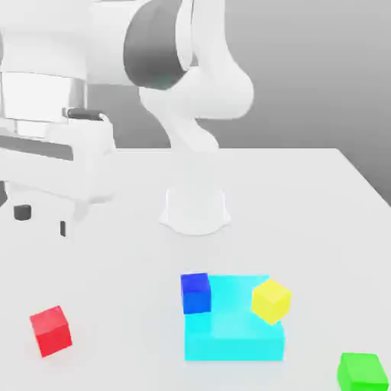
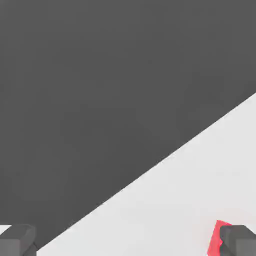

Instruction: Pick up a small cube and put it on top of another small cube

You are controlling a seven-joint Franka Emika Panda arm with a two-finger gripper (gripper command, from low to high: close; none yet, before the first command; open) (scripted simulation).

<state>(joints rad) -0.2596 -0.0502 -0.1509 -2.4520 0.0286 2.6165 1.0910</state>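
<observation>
The small red cube (image 1: 51,331) rests on the white table at the front of the exterior view's left side. High above it and farther back hangs my gripper (image 1: 42,220), open, with nothing between its dark fingertips (image 1: 21,212). In the hand view the gripper (image 2: 128,242) has its fingers (image 2: 239,241) spread wide, and a corner of the red cube (image 2: 215,238) peeks out beside one of them. A blue cube (image 1: 195,292) and a yellow cube (image 1: 272,300) of the same size sit on the large flat cyan block (image 1: 234,332).
A green cube (image 1: 362,372) lies at the front of the exterior view's right side. The arm's white base (image 1: 195,208) stands mid-table behind the cyan block. The table's edge (image 2: 150,167) runs diagonally through the hand view, with dark floor beyond.
</observation>
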